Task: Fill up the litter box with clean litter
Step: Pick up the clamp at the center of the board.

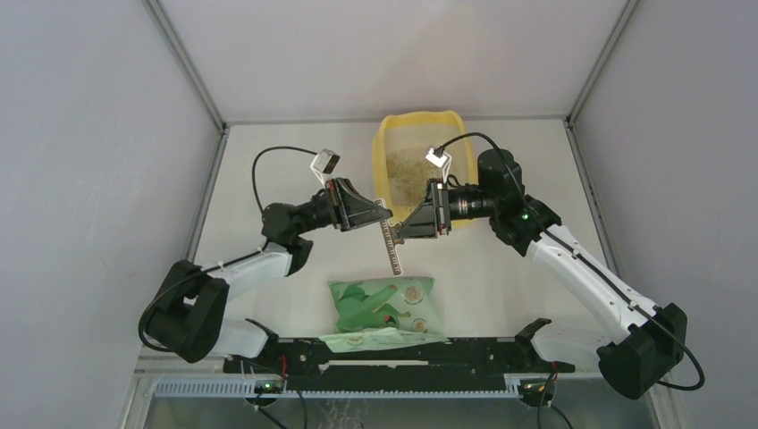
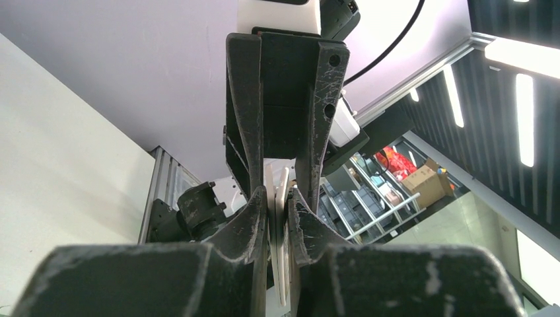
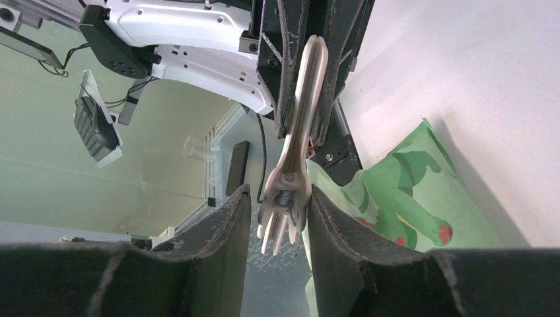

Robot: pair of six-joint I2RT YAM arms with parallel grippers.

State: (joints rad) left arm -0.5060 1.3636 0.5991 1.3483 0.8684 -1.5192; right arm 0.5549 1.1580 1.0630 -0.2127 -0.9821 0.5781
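Soft, even white light filled the overhead view, leaving only faint shadows on the white table [image 1: 501,268] beside the light green printed bag [image 1: 384,308]. From the left wrist, long ceiling strip lights [image 2: 525,119] glared, blown out to white. From the right wrist, the cream plastic clip [image 3: 300,132] was sharp, while the near black fingers [image 3: 218,251] lay dark and blurred.
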